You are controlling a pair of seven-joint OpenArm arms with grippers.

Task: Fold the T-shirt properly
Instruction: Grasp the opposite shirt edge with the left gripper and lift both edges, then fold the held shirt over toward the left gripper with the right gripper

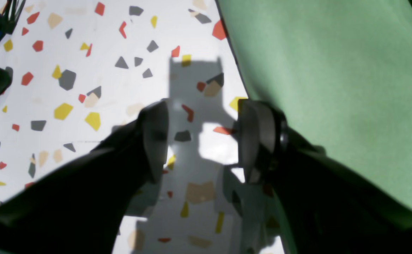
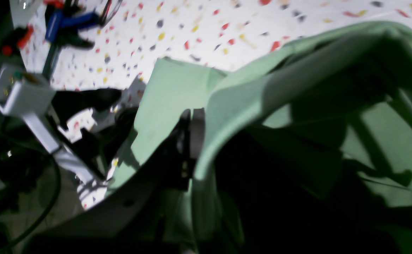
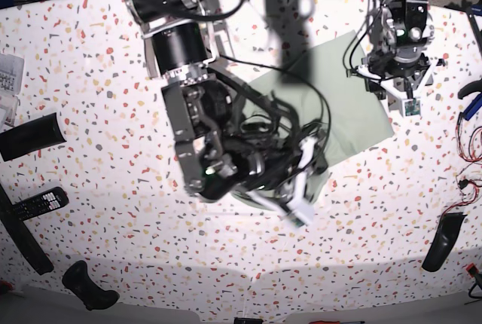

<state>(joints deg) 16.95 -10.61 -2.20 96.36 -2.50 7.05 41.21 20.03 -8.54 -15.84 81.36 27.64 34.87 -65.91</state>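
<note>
On the speckled table [image 3: 90, 113], right jaws pinched on T-shirt [image 3: 354, 105], left jaws half open, empty, no writing legible

Bare table [image 3: 113, 211] is lying open to the right arm's outer side and toward the near edge. The shirt [image 3: 354, 113] is covering the middle, with the right arm [image 3: 196, 105] stretching over it. A remote [image 3: 39, 203] and dark tools are sitting along one edge; cables [image 3: 471, 177] are crowding the opposite edge.

T-shirt [image 3: 354, 117] on table [image 3: 113, 151], between both arms
</note>
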